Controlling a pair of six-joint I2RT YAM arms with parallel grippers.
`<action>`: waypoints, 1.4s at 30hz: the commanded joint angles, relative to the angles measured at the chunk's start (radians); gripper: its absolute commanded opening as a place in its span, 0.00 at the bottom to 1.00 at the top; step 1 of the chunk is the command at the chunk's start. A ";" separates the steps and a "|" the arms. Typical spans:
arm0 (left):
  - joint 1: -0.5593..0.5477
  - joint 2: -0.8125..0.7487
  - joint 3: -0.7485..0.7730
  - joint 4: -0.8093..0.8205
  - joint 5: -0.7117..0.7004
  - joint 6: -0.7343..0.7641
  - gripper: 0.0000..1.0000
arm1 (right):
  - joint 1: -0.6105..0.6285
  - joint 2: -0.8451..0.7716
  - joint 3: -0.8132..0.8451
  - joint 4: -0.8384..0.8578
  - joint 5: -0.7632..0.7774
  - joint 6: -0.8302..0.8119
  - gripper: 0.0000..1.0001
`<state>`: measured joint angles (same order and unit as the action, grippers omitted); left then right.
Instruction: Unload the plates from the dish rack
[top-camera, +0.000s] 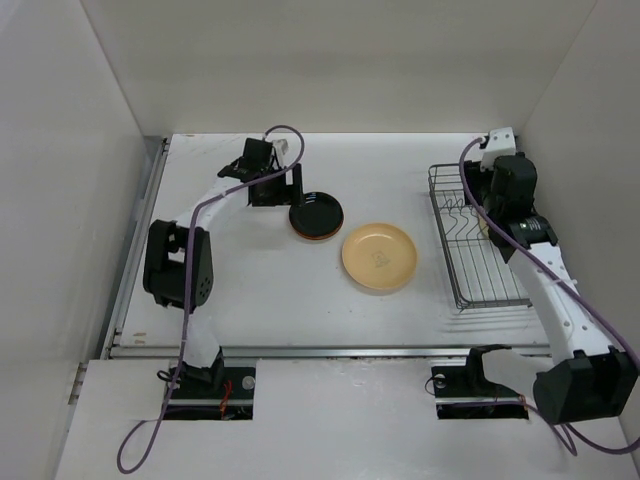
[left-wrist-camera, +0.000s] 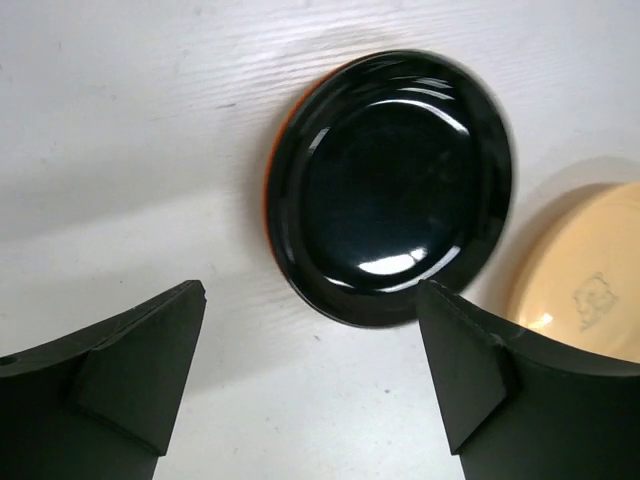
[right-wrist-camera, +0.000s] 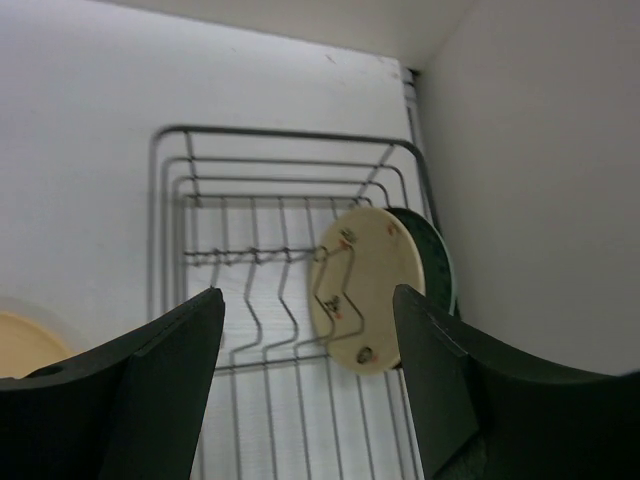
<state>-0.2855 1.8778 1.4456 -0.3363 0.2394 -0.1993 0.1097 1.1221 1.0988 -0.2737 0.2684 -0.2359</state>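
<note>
A dark plate (top-camera: 318, 213) lies right side up, with orange-red showing at its left edge. The dark plate fills the upper middle of the left wrist view (left-wrist-camera: 392, 185). The tan-yellow plate (top-camera: 379, 257) lies flat on the table beside it and also shows in the left wrist view (left-wrist-camera: 585, 285). My left gripper (top-camera: 278, 190) is open and empty (left-wrist-camera: 310, 370) just left of the dark plate. The dish rack (top-camera: 470, 280) stands at the right. My right gripper (top-camera: 492, 222) is open (right-wrist-camera: 308, 330) above it. In the rack (right-wrist-camera: 250, 250) a cream speckled plate (right-wrist-camera: 365, 290) stands upright, with a dark-rimmed plate (right-wrist-camera: 437, 262) behind it.
White walls enclose the table on the left, back and right. The rack stands close to the right wall (right-wrist-camera: 540, 180). Purple cables run along both arms (top-camera: 215, 200).
</note>
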 joint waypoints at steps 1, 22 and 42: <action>-0.020 -0.205 -0.013 0.029 0.027 0.009 0.86 | -0.021 0.027 -0.056 0.060 0.219 -0.115 0.73; -0.020 -0.439 -0.093 0.122 0.117 -0.020 0.99 | -0.182 0.283 -0.043 0.067 0.210 -0.125 0.54; -0.020 -0.448 -0.093 0.122 0.126 -0.020 1.00 | -0.200 0.295 -0.054 0.165 0.294 -0.143 0.50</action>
<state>-0.3061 1.4631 1.3521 -0.2436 0.3489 -0.2123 -0.0757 1.4551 1.0321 -0.1883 0.5129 -0.3717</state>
